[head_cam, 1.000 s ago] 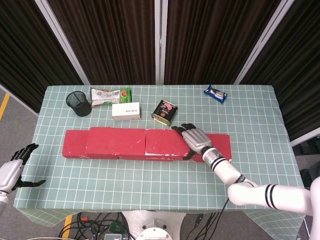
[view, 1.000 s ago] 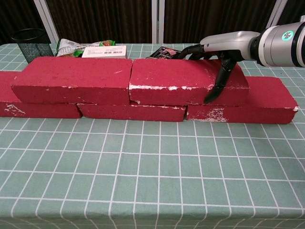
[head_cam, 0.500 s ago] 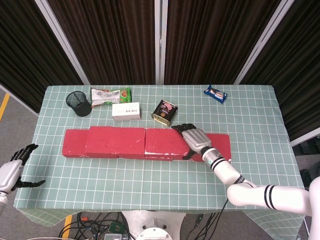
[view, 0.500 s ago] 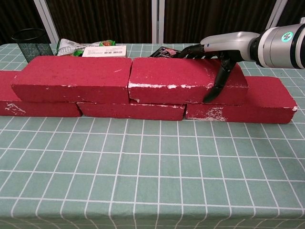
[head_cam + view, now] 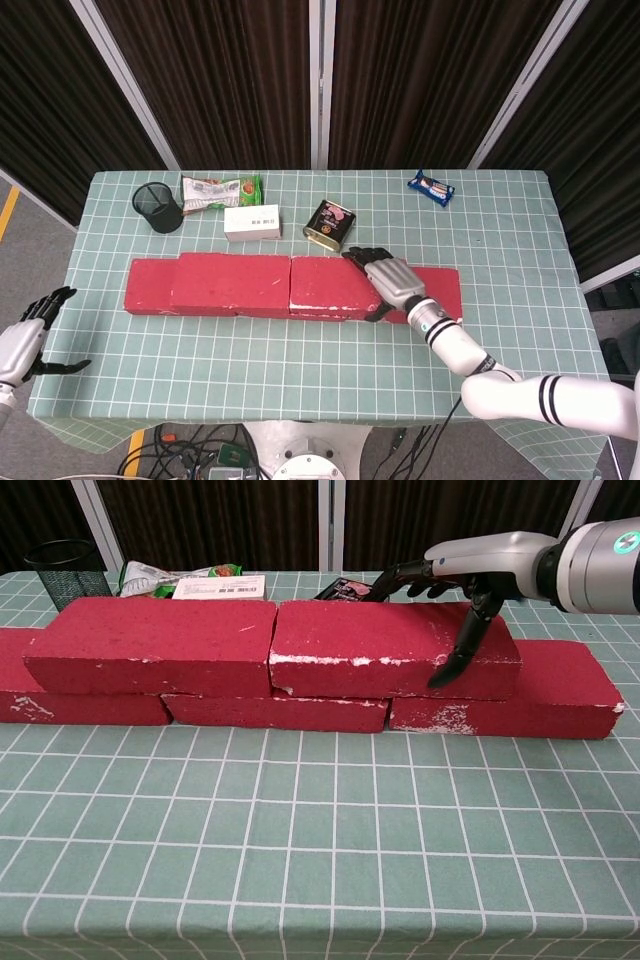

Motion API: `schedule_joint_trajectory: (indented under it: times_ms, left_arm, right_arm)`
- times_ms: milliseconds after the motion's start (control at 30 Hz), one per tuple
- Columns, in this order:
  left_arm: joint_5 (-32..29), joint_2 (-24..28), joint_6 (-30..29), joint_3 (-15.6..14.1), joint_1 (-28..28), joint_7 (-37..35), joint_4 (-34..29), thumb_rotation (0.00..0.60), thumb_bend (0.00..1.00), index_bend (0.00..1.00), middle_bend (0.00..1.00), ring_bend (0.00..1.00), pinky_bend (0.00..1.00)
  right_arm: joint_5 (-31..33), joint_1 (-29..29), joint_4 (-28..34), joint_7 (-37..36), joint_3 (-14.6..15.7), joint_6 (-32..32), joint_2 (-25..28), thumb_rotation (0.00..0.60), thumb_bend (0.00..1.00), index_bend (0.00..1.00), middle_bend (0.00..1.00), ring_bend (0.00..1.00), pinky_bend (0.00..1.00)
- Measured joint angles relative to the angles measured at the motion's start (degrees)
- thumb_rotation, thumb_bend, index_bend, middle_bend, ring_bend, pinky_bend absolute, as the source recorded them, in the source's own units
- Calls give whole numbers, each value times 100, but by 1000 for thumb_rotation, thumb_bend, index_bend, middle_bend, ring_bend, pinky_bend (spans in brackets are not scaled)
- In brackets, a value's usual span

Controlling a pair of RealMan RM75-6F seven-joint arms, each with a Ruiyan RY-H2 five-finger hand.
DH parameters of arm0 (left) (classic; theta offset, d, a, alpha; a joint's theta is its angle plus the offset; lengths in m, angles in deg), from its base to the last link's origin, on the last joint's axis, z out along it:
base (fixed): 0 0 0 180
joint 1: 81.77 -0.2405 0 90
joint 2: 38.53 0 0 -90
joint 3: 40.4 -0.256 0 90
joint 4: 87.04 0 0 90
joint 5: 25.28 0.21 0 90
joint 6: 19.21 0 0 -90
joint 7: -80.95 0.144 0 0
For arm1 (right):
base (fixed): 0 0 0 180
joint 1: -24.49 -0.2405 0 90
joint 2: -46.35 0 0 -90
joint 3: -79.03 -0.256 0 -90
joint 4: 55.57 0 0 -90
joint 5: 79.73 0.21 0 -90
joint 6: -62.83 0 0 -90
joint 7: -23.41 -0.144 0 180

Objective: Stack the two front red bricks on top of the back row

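Observation:
Three red bricks form the bottom row, with its left brick (image 5: 80,708), middle brick (image 5: 275,712) and right brick (image 5: 540,695). Two more red bricks lie on top: the left upper brick (image 5: 150,645) (image 5: 232,280) and the right upper brick (image 5: 370,645) (image 5: 335,283), end to end. My right hand (image 5: 470,575) (image 5: 388,278) spans the right end of the right upper brick, its thumb down the front face and its fingers (image 5: 400,580) over the back edge. My left hand (image 5: 28,340) hangs with its fingers spread over the table's left edge, near the front, holding nothing.
Behind the bricks stand a black mesh cup (image 5: 158,208), a snack packet (image 5: 220,190), a white box (image 5: 252,222) and a dark tin (image 5: 330,224). A blue packet (image 5: 431,187) lies at the back right. The green checked cloth (image 5: 320,860) lies in front of the bricks.
The right upper brick has not moved. My right wrist has risen a little; the thumb stays on the front face. The left hand has not moved.

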Motion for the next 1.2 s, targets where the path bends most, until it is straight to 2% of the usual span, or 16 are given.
schedule_joint_trajectory:
  times_ms: [367,633,833,1000,1200]
  left_arm:
    - [-53,26,-83,40,-8,265,-166,600,0,40,0,0,0]
    - [-112,-5,-284,80,-64,809,-272,600,0,40,0,0,0]
    - [-98,-146,-844,131,-235,1333,-329,600,0,40,0,0,0]
    - [-12,-322,-1435,170,-441,1969,-280,600,0,40,0,0,0]
    - [6,-437,-1707,179,-631,2607,-289,600,0,40,0,0,0]
  right_arm:
    - [-1056,751,891,-336,3,757,970,600,0,0,0,0,0]
    - [-2044,1758,1077,-349,367,1985,1377,600,0,0,0,0,0]
    - [-2822,2793,835,-375,831,3101,1422,600,0,0,0,0,0]
    - [-3249,3658,353,-413,1184,3897,1294,600,0,0,0,0,0]
    - [-3289,4260,-401,-742,1342,4111,990,600,0,0,0,0,0]
